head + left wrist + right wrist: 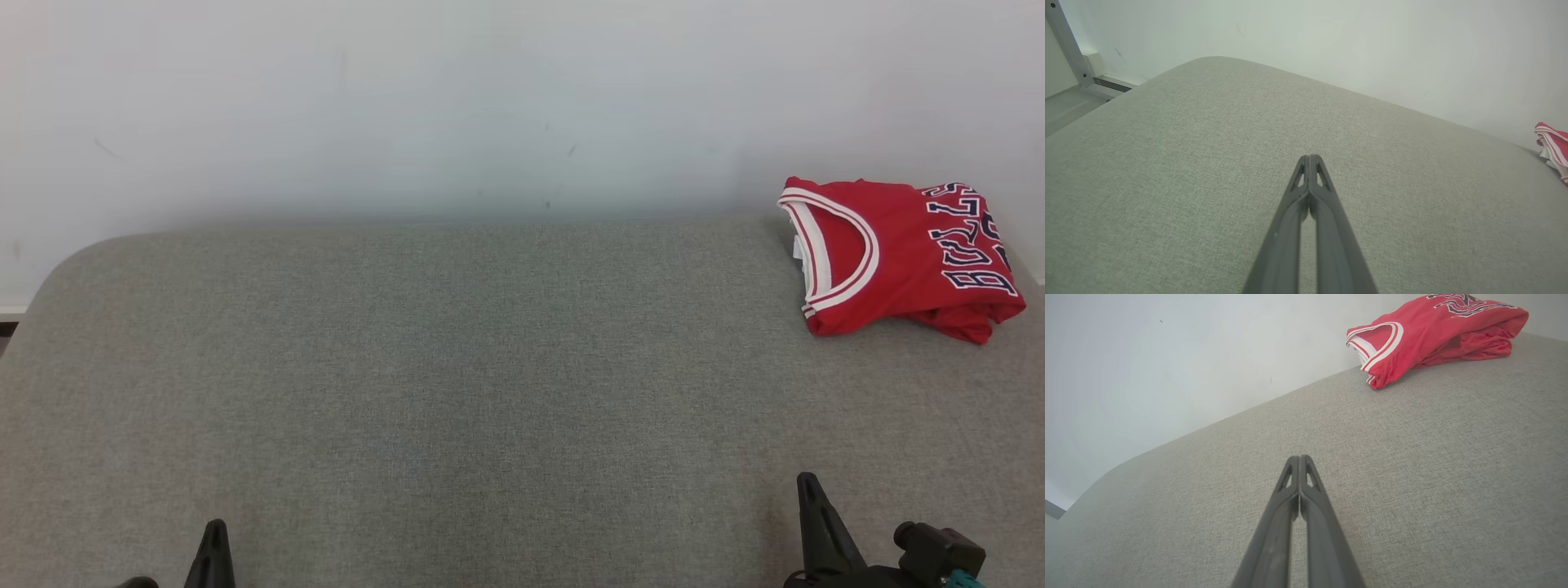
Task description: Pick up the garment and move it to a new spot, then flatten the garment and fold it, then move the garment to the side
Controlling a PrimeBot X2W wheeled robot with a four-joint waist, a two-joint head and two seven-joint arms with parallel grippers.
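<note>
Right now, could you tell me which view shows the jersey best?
The head view: the whole jersey shows from above, folded at the cushion's far right, collar and lettering plain. The right wrist view has it at a low angle, its top cropped. The left wrist view catches its striped edge at the frame's border.

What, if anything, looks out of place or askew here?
Nothing is spilled or damaged. The red jersey lies folded at the far right corner of the grey cushion, slightly askew, a lower layer bunching out.
</note>
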